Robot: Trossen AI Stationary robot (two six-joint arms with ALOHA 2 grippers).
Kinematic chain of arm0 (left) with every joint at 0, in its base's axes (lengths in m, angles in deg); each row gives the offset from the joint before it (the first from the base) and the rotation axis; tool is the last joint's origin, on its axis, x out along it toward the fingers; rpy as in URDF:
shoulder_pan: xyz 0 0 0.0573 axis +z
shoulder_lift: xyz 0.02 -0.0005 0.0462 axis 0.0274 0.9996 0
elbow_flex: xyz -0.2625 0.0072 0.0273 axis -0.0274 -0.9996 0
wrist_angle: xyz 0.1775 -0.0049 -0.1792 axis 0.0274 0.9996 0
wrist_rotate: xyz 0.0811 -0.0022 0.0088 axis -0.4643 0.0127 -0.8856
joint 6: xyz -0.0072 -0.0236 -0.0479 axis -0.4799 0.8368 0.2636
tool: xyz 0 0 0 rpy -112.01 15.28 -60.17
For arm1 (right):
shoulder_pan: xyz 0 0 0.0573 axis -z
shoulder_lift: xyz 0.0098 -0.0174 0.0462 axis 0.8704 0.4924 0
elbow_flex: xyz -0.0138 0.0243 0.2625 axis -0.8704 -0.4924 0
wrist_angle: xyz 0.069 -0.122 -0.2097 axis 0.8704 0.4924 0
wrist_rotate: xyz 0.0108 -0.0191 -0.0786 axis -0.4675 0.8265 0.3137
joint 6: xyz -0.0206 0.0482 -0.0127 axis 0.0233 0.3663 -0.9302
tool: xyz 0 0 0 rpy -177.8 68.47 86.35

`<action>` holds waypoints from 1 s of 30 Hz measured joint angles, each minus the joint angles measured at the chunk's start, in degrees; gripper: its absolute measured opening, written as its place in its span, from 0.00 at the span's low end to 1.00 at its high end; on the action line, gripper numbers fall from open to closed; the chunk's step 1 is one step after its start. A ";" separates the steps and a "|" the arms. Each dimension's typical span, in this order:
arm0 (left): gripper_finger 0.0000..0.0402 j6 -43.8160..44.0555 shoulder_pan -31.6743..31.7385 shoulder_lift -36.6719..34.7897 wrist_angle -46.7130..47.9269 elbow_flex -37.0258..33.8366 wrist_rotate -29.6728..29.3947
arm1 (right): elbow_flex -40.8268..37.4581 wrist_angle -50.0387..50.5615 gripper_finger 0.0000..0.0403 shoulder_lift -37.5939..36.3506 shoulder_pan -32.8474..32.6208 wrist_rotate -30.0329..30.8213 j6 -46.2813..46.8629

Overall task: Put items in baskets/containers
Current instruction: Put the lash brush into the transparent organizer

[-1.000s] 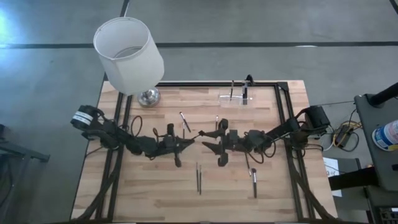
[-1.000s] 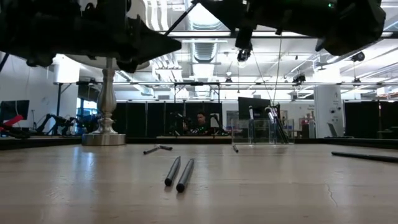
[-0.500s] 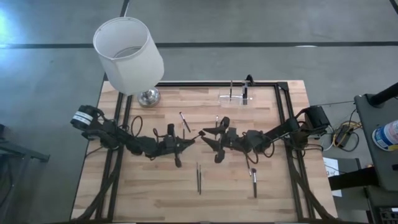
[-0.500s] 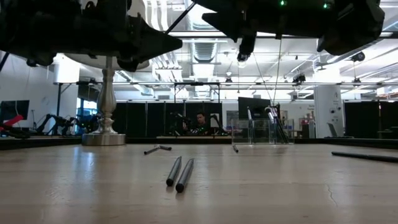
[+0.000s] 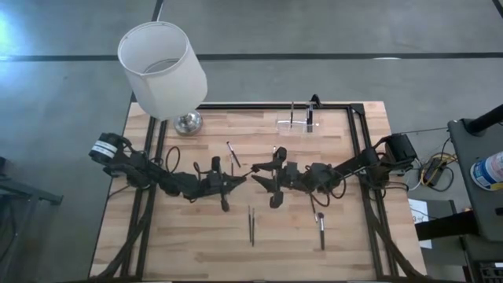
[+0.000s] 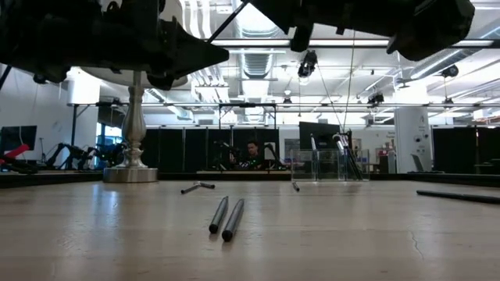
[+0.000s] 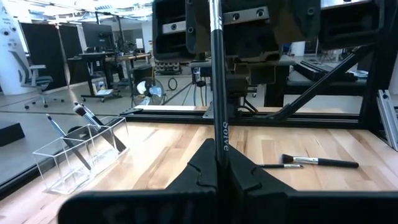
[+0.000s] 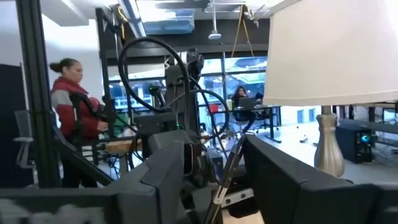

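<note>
Mid-frame over the wooden worktop (image 5: pixel 196 236), the left claw (image 5: pixel 238 179) is clenched on a brush (image 7: pixel 216 81), its long axis pointing into the right claw (image 5: pixel 263 177), whose jaws gape around it. The clear holder (image 5: pixel 299 123) waits at upper right.

Place: a robotics lab or workshop hall.
Floor: bare grey concrete (image 5: pixel 330 31) around the wooden table (image 5: pixel 196 236).
Ceiling: exposed ducts and strip lights (image 6: pixel 258 62).
Beyond the jaws: desks, monitors (image 6: pixel 316 134), a seated person (image 6: pixel 251 151), a standing person (image 8: pixel 71 112).
</note>
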 joint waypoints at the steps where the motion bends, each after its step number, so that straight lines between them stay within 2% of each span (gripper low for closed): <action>1: 0.00 0.00 0.00 0.00 0.05 0.00 0.02 | 0.21 0.58 0.35 0.00 0.03 0.00 -0.11; 5: 0.01 0.85 -0.02 0.00 0.34 0.00 0.05 | 0.69 1.99 0.20 0.00 0.03 0.04 -1.36; 9: 0.07 3.35 0.01 -0.12 0.60 -0.02 -1.73 | 0.69 2.04 0.06 0.00 0.03 -0.16 -2.75; 13: 0.16 5.44 0.05 -2.15 4.95 -0.02 -1.86 | 0.69 2.68 0.05 -0.31 -0.03 -0.12 -3.78; 17: 0.23 6.39 0.06 -7.42 13.00 -0.59 -1.99 | 0.61 7.52 0.04 -3.47 -0.02 1.62 -6.11; 21: 0.26 6.31 -0.05 -13.89 17.74 -2.87 -0.85 | 0.45 21.14 0.04 -11.25 0.57 6.25 -7.45; 24: 0.27 5.96 -0.04 -18.57 17.88 -6.18 3.65 | 0.43 35.25 0.04 -18.95 2.86 8.03 -6.21; 27: 0.27 5.95 0.00 -22.52 17.72 -9.16 7.67 | 0.40 51.15 0.04 -26.96 7.59 8.98 -3.43; 30: 0.27 5.89 0.00 -25.50 17.45 -11.22 8.35 | 0.27 63.23 0.04 -33.36 14.80 9.34 -0.44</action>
